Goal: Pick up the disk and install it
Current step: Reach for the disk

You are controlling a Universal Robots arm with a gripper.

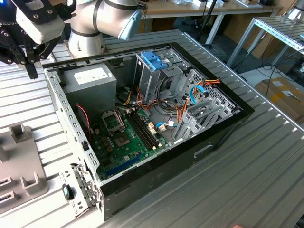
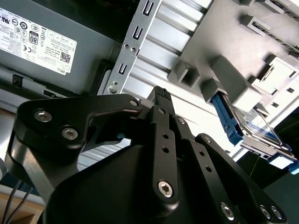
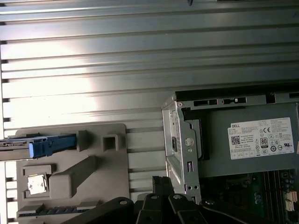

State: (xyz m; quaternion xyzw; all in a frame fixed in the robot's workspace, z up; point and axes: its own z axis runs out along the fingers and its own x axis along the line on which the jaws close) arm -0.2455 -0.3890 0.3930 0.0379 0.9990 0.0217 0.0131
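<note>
Hovering above the ribbed aluminium table [image 1: 266, 156], the black gripper [image 2: 161, 93] hangs between a grey moulded fixture [image 3: 70, 172] and the corner of an open computer case [image 1: 223, 137]. Its claw fingers are pressed together with nothing between them.

The disk [image 2: 254, 128], a silver-grey hard drive in a light-blue carrier rail, sits in a slot at one edge of the fixture, apart from the gripper and outside the case. In the first wrist view its blue rail end pokes out beside a grey block. Its label is seen at too shallow an angle to read.

A grey power supply [image 3: 252, 140] fills the case corner nearest the gripper. It carries a white label [image 3: 260, 136] crowded with small black print, certification marks and a square code. A small square silvery chip [image 3: 37, 183] lies in another pocket of the fixture.

In the exterior view the case lies on its side, showing a green motherboard [image 1: 123, 137], red, orange and blue cables [image 1: 199, 88], and a blue plastic bracket [image 1: 154, 59] on top of the metal drive cage [image 1: 151, 78].
</note>
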